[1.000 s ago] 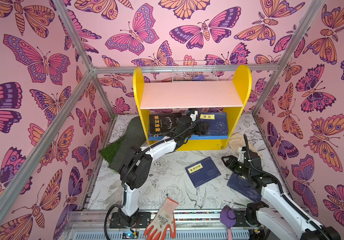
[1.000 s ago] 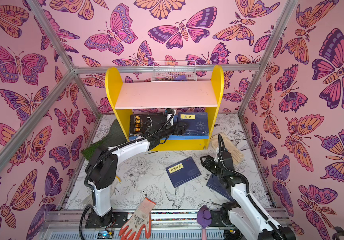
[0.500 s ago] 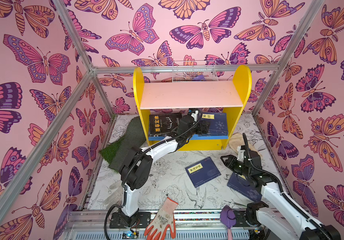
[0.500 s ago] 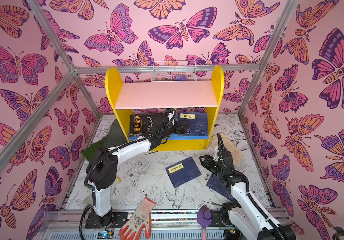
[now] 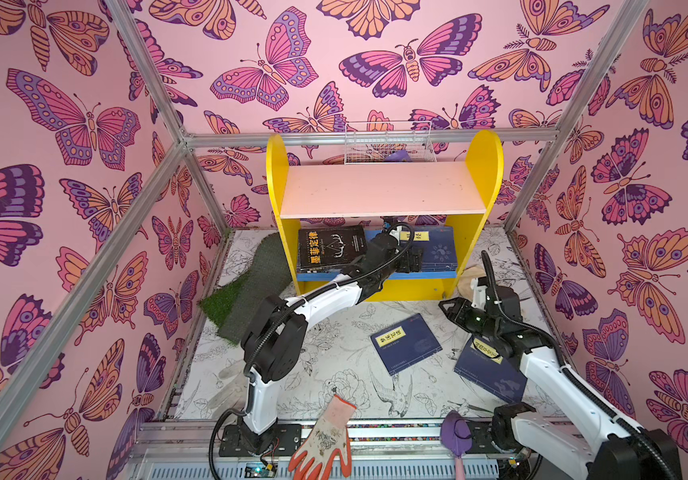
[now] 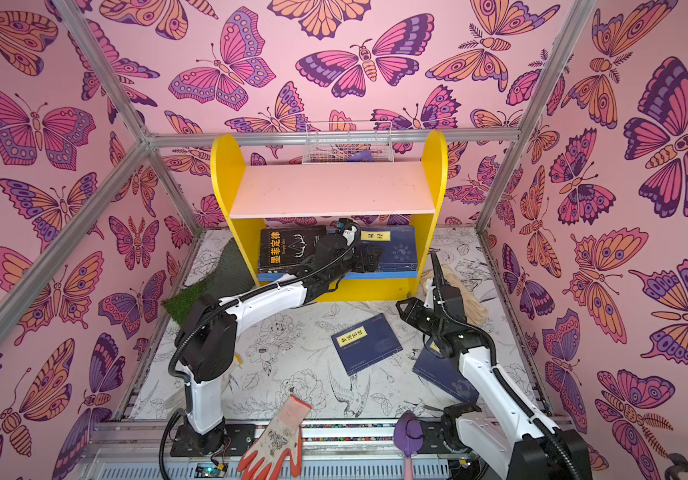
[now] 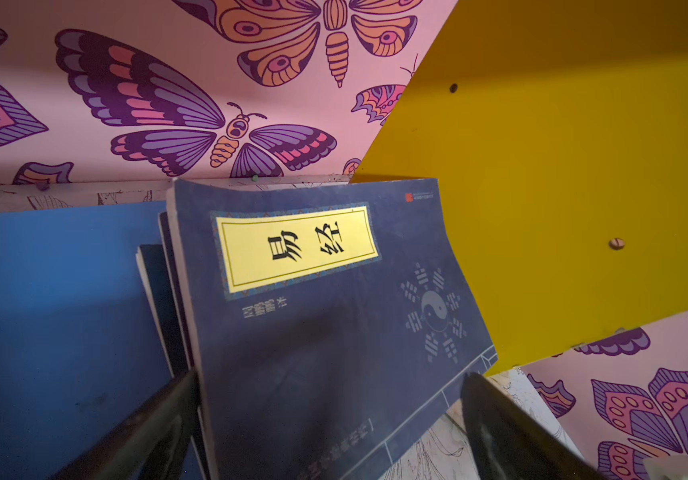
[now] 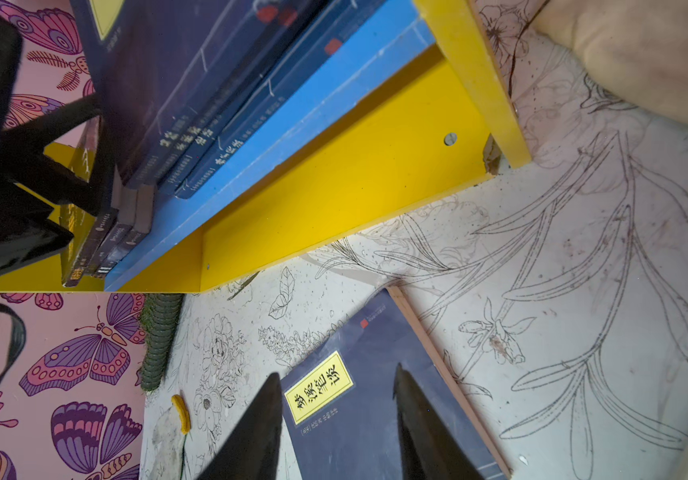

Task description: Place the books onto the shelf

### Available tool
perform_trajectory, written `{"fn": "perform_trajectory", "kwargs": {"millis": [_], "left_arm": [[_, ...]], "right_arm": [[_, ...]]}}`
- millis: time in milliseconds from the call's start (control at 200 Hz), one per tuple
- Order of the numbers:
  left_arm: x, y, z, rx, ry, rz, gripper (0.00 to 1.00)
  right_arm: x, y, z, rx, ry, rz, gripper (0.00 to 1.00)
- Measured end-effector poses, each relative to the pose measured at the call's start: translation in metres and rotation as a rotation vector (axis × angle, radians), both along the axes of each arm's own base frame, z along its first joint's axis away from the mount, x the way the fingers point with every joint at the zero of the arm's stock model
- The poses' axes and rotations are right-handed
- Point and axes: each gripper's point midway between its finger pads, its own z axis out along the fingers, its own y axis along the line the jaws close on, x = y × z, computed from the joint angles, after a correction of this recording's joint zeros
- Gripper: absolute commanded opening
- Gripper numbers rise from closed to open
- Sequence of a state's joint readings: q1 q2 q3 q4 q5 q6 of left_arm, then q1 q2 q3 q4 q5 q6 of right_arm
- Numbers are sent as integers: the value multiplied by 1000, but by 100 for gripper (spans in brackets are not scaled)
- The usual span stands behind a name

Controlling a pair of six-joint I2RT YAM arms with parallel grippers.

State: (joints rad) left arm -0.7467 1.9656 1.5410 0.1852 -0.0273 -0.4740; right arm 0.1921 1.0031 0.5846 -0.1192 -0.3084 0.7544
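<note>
The shelf stands at the back with its pink upper board bare. On its blue lower board lie a black book with a yellow title and a stack of navy books. My left gripper reaches into the lower tier, open, with its fingers either side of the top navy book. A navy book lies on the floor. My right gripper hovers open over it. Another navy book lies under the right arm.
A white wire basket sits behind the shelf top. Green turf lies left of the shelf and a beige glove to its right. An orange-fingered glove and a purple trowel rest at the front rail.
My left gripper's jaws have spread wider around the navy book on the lower board. The right gripper has shifted slightly towards the shelf and its jaws have narrowed a little.
</note>
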Motion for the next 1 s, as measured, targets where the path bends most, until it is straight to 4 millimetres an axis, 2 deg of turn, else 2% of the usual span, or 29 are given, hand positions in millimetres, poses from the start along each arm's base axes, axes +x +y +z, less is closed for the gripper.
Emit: {"fn": "perform_trajectory", "kwargs": {"millis": [130,336,501,631,791,892,1002], "left_arm": [[3,3,2,2,-6,22,99],[8,11,3,15,-18,75,99],[-3,30,7,30,-21,112,99],[-30,51,15,38,-29,127,99],[-81,71,13,76,-30,104,99],[-110,87,-8,127,12,98,99],[-134,121,-52,208,103,149,100]], "right_arm": [[9,2,9,1,-7,0,42],[25,6,14,3,-1,2,30],[40,8,22,0,-10,2,23],[50,11,30,-28,-28,3,21],[61,26,38,-110,-38,41,20],[70,37,43,-166,-42,65,20],[77,43,43,-209,-34,79,20]]}}
